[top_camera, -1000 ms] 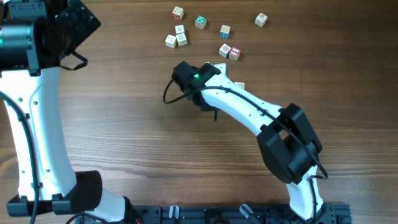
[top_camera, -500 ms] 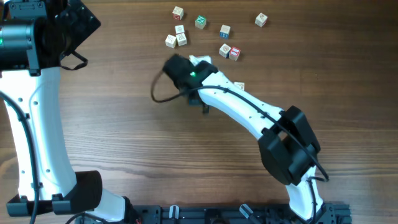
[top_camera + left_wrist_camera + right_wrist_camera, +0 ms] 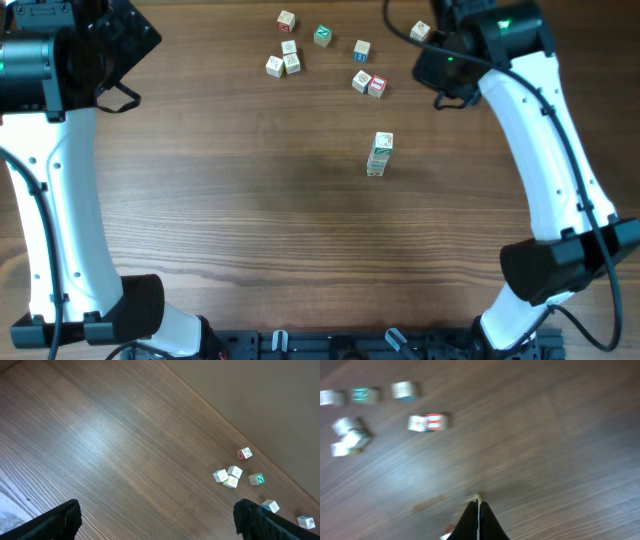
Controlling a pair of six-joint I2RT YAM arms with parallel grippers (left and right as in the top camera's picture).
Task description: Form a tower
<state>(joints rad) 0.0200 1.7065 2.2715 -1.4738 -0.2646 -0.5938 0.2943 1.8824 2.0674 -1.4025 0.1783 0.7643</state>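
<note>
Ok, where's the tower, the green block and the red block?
tower (image 3: 379, 155): overhead view, middle of the stack.
green block (image 3: 322, 36): overhead view, its top face.
red block (image 3: 377, 86): overhead view, its top face.

The brown wooden tabletop (image 3: 115, 455) fills most of the picture, with a bright shiny patch near the middle. The left claw (image 3: 157, 512) is wide apart, and its two dark fingers (image 3: 60, 521) poke up in the bottom corners with nothing between them. Little wooden cubes sit far off on the right. One has a red letter (image 3: 244, 453). Three cubes (image 3: 228, 476) huddle together, touching. Just beside them is a cube with a green N (image 3: 257, 479). Two more cubes with blue sides (image 3: 270, 506) sit near the right finger.
</note>
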